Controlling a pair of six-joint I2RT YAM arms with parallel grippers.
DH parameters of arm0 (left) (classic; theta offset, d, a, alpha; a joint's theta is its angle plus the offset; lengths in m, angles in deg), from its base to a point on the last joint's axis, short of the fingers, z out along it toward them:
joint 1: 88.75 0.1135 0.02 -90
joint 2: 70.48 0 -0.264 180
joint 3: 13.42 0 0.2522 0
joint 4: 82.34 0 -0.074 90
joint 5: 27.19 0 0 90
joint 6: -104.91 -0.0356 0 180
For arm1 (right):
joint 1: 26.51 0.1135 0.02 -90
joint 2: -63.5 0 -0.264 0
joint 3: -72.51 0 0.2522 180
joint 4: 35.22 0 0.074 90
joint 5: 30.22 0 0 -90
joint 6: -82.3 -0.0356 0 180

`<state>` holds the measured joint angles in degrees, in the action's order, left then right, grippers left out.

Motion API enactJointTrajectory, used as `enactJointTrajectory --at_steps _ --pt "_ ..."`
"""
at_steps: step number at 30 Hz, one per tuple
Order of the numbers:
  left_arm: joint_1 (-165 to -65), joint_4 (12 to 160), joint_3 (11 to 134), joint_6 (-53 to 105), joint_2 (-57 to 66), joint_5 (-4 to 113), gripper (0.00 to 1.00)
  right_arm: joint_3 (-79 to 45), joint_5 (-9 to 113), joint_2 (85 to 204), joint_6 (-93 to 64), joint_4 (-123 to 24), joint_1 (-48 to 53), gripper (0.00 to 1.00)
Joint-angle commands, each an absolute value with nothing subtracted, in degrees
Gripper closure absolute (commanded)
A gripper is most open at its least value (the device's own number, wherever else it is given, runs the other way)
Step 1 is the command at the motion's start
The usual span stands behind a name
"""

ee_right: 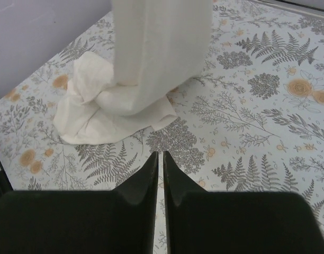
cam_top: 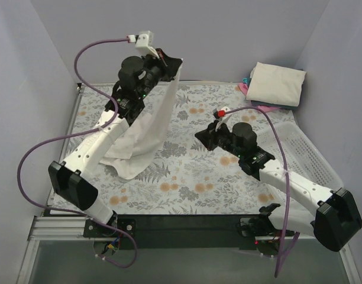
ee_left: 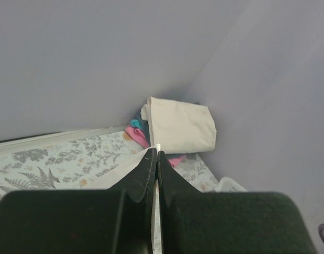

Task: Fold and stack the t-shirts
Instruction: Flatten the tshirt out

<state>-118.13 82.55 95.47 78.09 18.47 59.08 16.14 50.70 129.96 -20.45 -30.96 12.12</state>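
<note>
My left gripper (cam_top: pixel 176 62) is raised high at the back left, shut on the top edge of a white t-shirt (cam_top: pixel 146 127). The shirt hangs down from it and its lower end lies bunched on the table. In the left wrist view a sliver of the white t-shirt (ee_left: pixel 157 147) shows between the closed jaws of the left gripper (ee_left: pixel 157 153). My right gripper (cam_top: pixel 203 137) is shut and empty, well above the table's middle, right of the shirt. In the right wrist view the right gripper (ee_right: pixel 160 154) points at the hanging t-shirt (ee_right: pixel 151 58). A stack of folded t-shirts (cam_top: pixel 275 84), cream on top with pink and blue beneath, sits at the back right.
The table has a floral cloth (cam_top: pixel 193 177). A white lattice basket (cam_top: pixel 305 155) stands along the right edge, beside my right arm. Grey walls close the back and sides. The folded stack also shows in the left wrist view (ee_left: pixel 179 126).
</note>
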Motion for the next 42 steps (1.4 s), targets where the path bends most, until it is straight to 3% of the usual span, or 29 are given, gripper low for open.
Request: enactJointTrajectory --at_steps 1,8,9,11,12,13,14,16,19,21,23,27,30,38,42 --pt "-122.75 82.58 98.16 73.45 21.27 60.78 1.0 19.35 55.02 123.73 -21.67 -27.97 12.25 0.96" --pt "-127.33 85.48 90.7 71.08 29.62 59.47 1.0 26.48 64.16 112.4 -22.29 -30.6 12.16 0.91" --pt "-127.33 85.48 90.34 70.99 30.58 60.07 0.96 26.75 66.09 111.15 -22.03 -31.31 12.16 0.9" --pt "-127.33 85.57 89.64 70.81 30.59 61.92 0.8 27.19 67.77 108.51 -21.59 -33.33 12.16 0.87" --pt "-127.33 85.66 88.42 70.64 29.55 65.67 0.65 27.28 69.17 107.89 -21.32 -33.77 12.16 0.86" --pt "-127.33 85.57 87.71 70.37 28.67 67.71 0.57 27.19 69.79 107.28 -21.15 -34.38 12.16 0.85" --pt "-127.33 85.39 86.22 70.46 27.53 70.77 0.31 27.19 70.23 107.19 -20.97 -34.65 12.16 0.82" --pt "-127.33 84.61 80.1 71.5 22.44 83.63 0.23 26.93 70.68 107.53 -20.71 -34.83 12.16 0.78" --pt "-122.26 80.31 69.04 79.48 14.09 89.18 0.21 26.05 70.94 109.63 -20.18 -34.74 12.07 0.72" --pt "-111.11 77.66 62.6 87.11 9.25 85.15 0.21 25.44 70.94 111.13 -19.92 -34.65 11.99 0.69" --pt "-103.47 74.52 55.73 89.0 6.7 89.13 0.21 23.33 70.68 114.12 -19.48 -34.39 11.81 0.67" --pt "-98.25 73.26 48.78 91.37 3.0 91.72 0.21 19.99 68.13 118.43 -18.42 -33.08 11.64 0.64" --pt "-92.45 74.85 44.73 93.39 2.56 85.24 0.21 18.14 65.42 121.24 -18.33 -32.54 10.93 0.63" --pt "-89.2 78.53 38.75 94.55 -0.35 87.24 0.23 19.02 62.07 122.48 -18.51 -31.49 8.74 0.61" --pt "-84.8 83.36 37.61 93.4 2.11 79.25 0.27 19.81 61.27 122.39 -18.86 -30.87 8.12 0.61"
